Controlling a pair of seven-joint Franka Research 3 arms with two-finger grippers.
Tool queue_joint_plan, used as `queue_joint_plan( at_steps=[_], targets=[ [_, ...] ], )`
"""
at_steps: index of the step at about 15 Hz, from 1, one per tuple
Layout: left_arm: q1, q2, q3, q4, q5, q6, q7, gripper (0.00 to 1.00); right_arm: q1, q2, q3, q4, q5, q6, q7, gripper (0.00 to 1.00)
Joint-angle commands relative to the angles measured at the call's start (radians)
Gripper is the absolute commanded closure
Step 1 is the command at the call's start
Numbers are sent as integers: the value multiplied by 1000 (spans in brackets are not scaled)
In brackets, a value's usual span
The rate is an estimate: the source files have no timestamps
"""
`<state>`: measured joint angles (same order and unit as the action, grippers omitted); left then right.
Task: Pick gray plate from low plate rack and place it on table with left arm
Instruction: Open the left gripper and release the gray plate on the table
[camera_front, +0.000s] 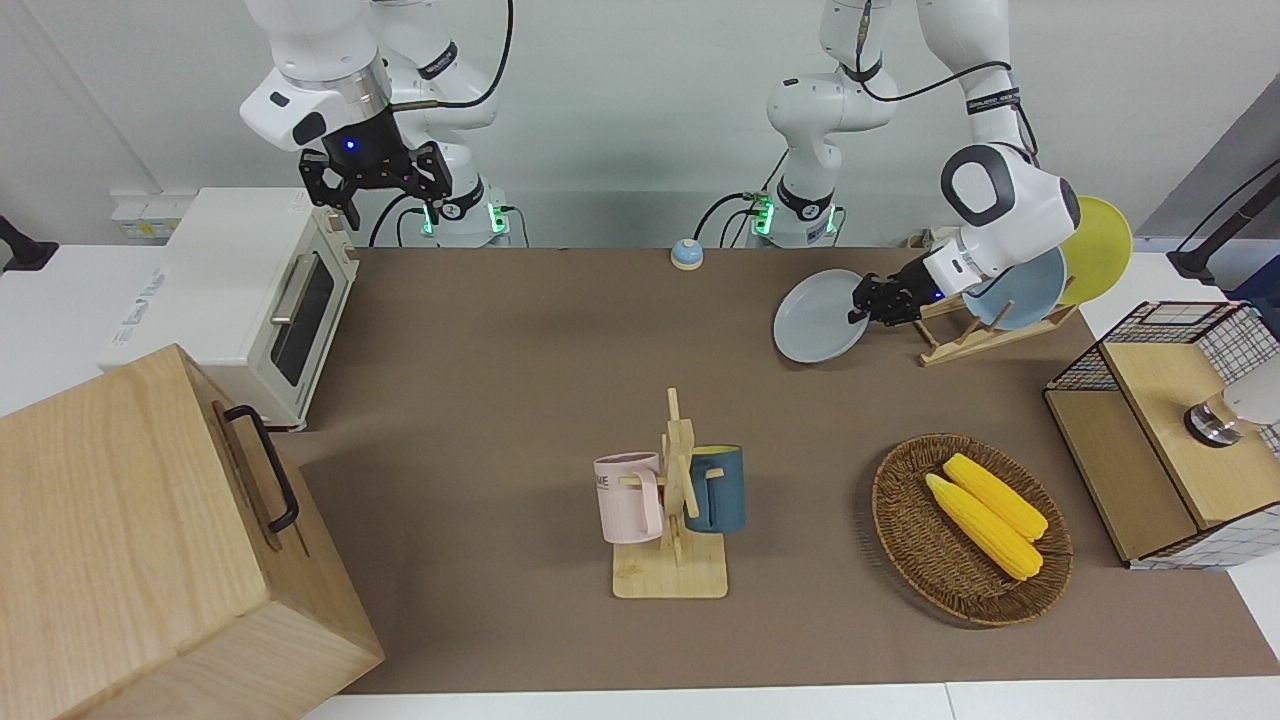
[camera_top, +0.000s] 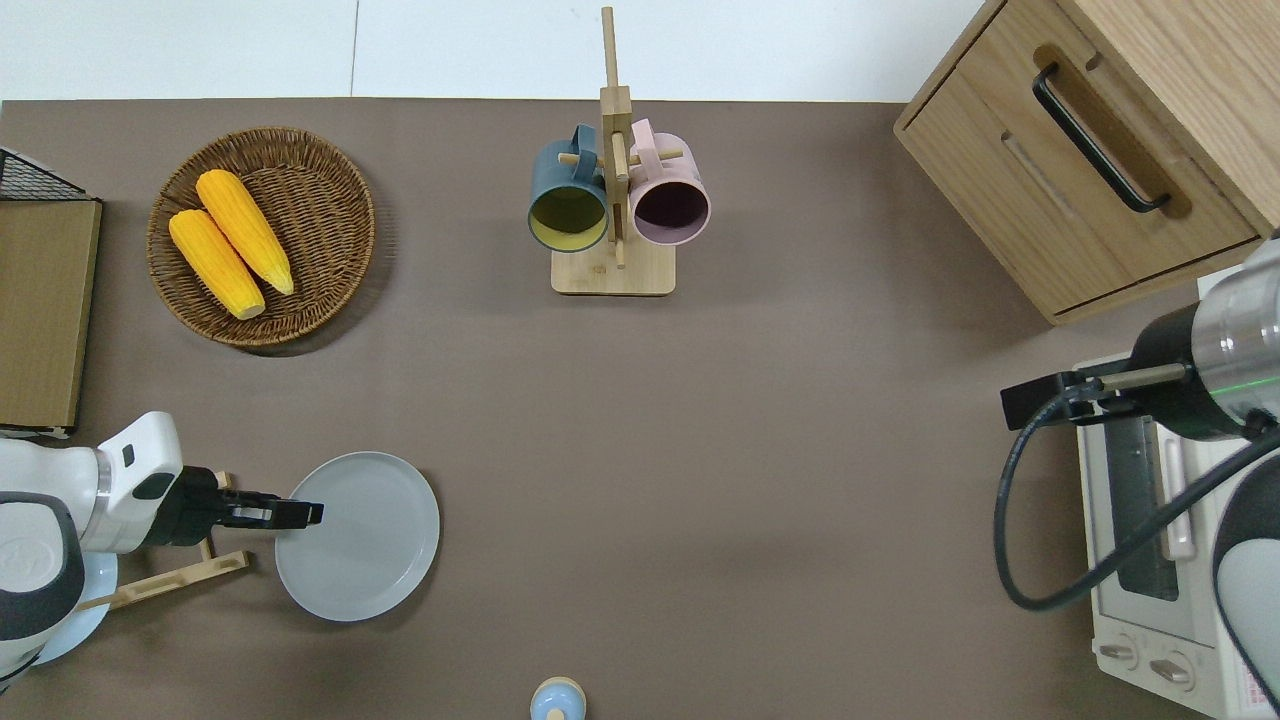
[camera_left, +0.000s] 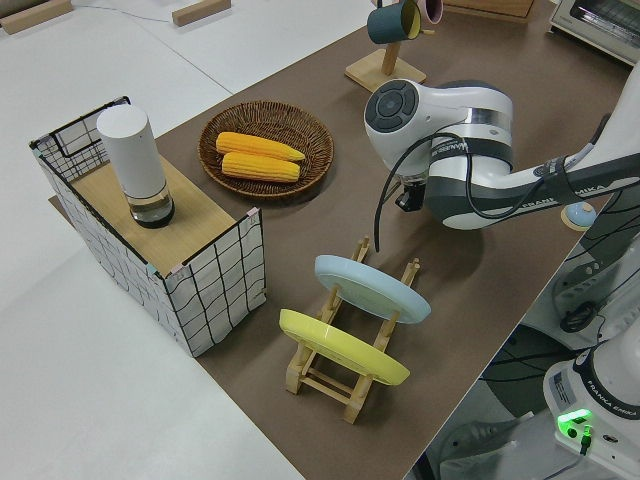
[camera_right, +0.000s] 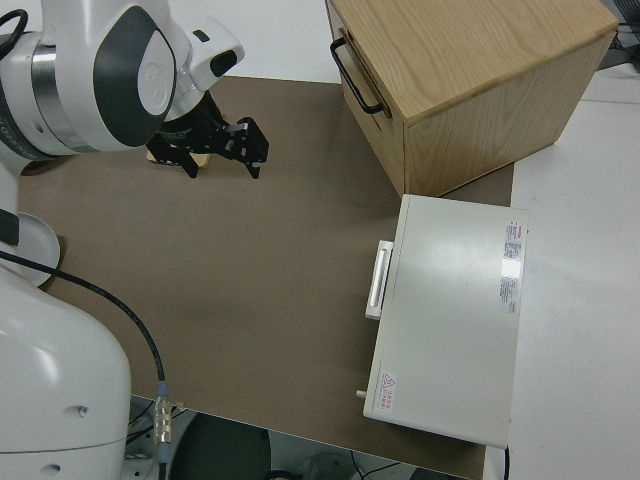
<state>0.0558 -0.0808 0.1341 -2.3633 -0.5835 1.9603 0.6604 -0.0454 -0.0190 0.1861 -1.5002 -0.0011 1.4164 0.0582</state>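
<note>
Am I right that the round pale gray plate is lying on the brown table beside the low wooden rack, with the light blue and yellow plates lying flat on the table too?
Not quite. The round pale gray plate is held tilted in my left gripper beside the low wooden rack, and the light blue plate and the yellow plate stand slanted in that rack, as the left side view shows.

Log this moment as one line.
left gripper: at gray plate rim | plate: held tilted by left gripper, beside rack | right arm: parked

Matte brown mat on the worktop (camera_top: 760, 420), glossy smooth gray plate (camera_top: 365, 540), bare light-wood rack (camera_front: 985, 335), rough wicker basket (camera_top: 330, 200).
</note>
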Motion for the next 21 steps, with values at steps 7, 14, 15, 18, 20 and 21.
queue_joint_plan(
  at_steps=[7, 14, 15, 18, 20, 21],
  targets=[
    [-21, -1, 1, -16, 36, 43, 28, 740, -10, -2, 6, 6, 10, -14, 0, 11],
    [-19, -11, 1, 13, 72, 40, 19, 3, -10, -2, 6, 6, 10, -14, 0, 13],
    [-20, -11, 1, 21, 86, 40, 12, 2, -10, -2, 6, 6, 10, -14, 0, 13],
    [-19, -14, 2, 50, 94, 29, -7, 2, -10, -2, 6, 6, 10, -14, -1, 13],
    [-17, -22, 2, 70, 125, 25, -47, 2, -10, -2, 6, 6, 10, -14, -1, 13],
    [-19, -33, 2, 82, 157, 22, -71, 0, -10, -2, 6, 6, 10, -14, 0, 11]
  ],
)
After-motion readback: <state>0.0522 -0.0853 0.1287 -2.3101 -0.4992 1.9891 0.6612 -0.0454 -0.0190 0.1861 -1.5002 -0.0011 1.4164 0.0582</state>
